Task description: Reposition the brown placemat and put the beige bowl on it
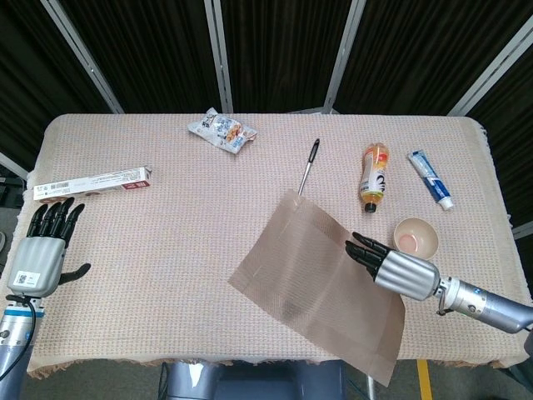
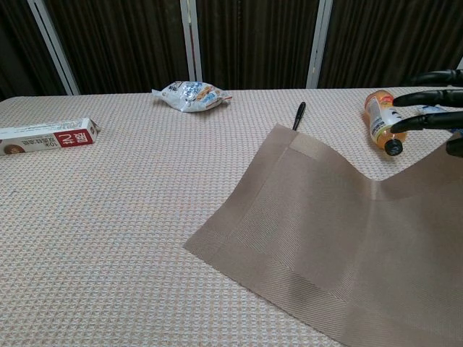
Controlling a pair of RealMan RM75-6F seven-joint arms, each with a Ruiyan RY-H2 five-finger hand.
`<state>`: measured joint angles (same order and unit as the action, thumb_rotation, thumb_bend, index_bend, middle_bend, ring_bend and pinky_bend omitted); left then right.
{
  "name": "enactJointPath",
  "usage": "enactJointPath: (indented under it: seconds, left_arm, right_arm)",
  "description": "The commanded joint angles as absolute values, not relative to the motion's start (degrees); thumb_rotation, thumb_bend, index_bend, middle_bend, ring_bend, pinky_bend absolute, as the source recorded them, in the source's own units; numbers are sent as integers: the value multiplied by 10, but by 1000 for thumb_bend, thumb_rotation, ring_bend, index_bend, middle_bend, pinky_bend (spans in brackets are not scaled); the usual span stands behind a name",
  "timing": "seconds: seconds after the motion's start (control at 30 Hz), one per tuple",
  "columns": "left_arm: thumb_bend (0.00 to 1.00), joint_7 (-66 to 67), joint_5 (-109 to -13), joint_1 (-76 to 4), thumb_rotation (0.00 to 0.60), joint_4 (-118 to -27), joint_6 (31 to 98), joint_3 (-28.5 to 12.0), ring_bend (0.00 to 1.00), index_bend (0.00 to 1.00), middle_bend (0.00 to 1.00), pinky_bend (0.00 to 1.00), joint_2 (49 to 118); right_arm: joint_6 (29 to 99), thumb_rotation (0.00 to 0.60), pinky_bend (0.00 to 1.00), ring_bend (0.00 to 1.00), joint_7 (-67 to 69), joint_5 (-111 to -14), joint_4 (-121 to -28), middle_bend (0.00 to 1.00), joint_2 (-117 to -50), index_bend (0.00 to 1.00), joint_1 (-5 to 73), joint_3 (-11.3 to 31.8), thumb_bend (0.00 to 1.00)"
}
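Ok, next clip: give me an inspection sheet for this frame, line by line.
Surface: table under beige woven cloth.
Job's things: brown placemat skewed, near corner past the table's edge; beige bowl off it, upright.
Clutter: baking paper box, snack packet, pen, bottle lying down, tube.
Hands: right hand holds the placemat's edge; left hand open, holding nothing.
Cables: black ones at the robot's wrists.
Surroundings: dark curtains.

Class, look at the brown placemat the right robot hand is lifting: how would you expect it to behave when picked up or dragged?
The brown placemat is probably floppy: it bends upward near the right robot hand while its far corner lies flat. It seems light, since one edge rises easily. It likely slides readily across the tablecloth and may drape over the table's front edge, where one corner already overhangs.
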<state>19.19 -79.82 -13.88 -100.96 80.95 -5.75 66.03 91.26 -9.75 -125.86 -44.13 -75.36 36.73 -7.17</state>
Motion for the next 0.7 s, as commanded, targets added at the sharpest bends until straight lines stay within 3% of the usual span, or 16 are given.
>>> enactJointPath:
  seconds: [0.03, 0.07, 0.1, 0.13, 0.2, 0.23, 0.3, 0.33, 0.4, 0.53, 0.7]
  left_arm:
    - [0, 193, -796, -139, 600, -1007, 809, -58, 0, 0, 0, 0, 661]
    - [0, 193, -795, -139, 600, -1007, 808, -58, 0, 0, 0, 0, 661]
    - [0, 193, -794, -139, 600, -1006, 808, -58, 0, 0, 0, 0, 661]
    - [0, 193, -794, -139, 600, -1005, 808, -58, 0, 0, 0, 0, 661]
    - [0, 194, -794, -139, 600, -1004, 806, -57, 0, 0, 0, 0, 661]
    - [0, 194, -794, -139, 600, -1003, 805, -56, 0, 0, 0, 0, 662]
    - [0, 194, -794, -139, 600, -1003, 804, -55, 0, 0, 0, 0, 662]
    - [0, 194, -796, -139, 600, -1003, 804, -55, 0, 0, 0, 0, 663]
    - [0, 195, -800, -139, 600, -1004, 805, -53, 0, 0, 0, 0, 663]
    - [0, 194, -807, -139, 600, -1003, 804, -49, 0, 0, 0, 0, 663]
    - [0, 190, -828, -150, 600, -987, 790, -43, 0, 0, 0, 0, 670]
  right_arm:
    - [892, 600, 0, 0, -100, -1262, -403, 146, -775, 752, 391, -65, 485]
    - [890, 600, 0, 0, -101, -1262, -398, 145, -777, 742, 393, -64, 478]
    - [888, 600, 0, 0, -101, -1261, -390, 144, -780, 648, 397, -64, 463]
    - [887, 600, 0, 0, -101, -1259, -382, 140, -783, 469, 399, -63, 450]
    - [888, 600, 0, 0, -102, -1255, -374, 109, -786, 289, 401, -61, 419]
    - [891, 600, 0, 0, -106, -1251, -365, 74, -789, 139, 402, -57, 351]
    - [898, 600, 0, 0, -114, -1239, -349, 14, -794, 89, 398, -50, 161]
    - [895, 600, 0, 0, -118, -1225, -342, 0, -797, 9, 392, -43, 50]
    - [897, 600, 0, 0, -114, -1194, -344, 0, -799, 0, 377, -28, 0]
    - [923, 600, 0, 0, -82, -1125, -371, 0, -795, 0, 338, 9, 0]
    - [909, 600, 0, 0, 9, -995, -496, 0, -764, 0, 268, 55, 0]
